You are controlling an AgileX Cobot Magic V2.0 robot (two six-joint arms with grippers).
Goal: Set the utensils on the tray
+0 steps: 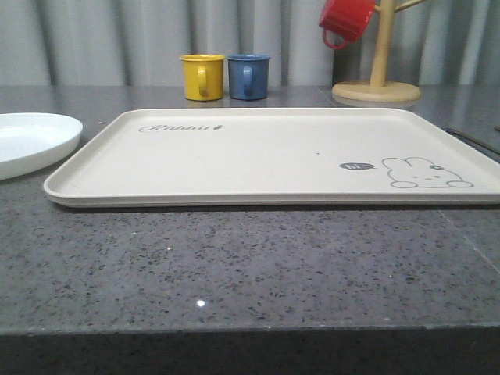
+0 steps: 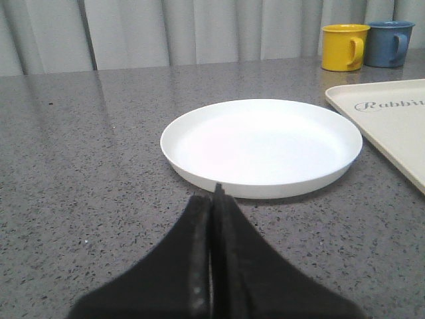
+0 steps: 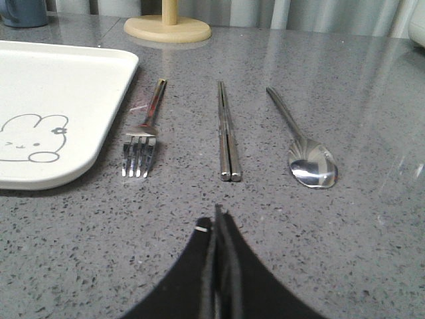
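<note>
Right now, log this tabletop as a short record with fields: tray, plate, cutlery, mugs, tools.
tray: cream, flat on the grey counter, nothing on it
plate: white, on the counter beside the tray, apart from it
cutlery: fork, chopsticks, spoon lying side by side on the counter, off the tray
mugs: yellow mug and blue mug behind the tray; red mug on the wooden stand
left tool: shut, holding nothing
right tool: shut, holding nothing

plate (image 1: 31,141) left of tray (image 1: 273,156) | fork (image 3: 143,129), chopsticks (image 3: 227,129), spoon (image 3: 302,143) right of tray
</note>
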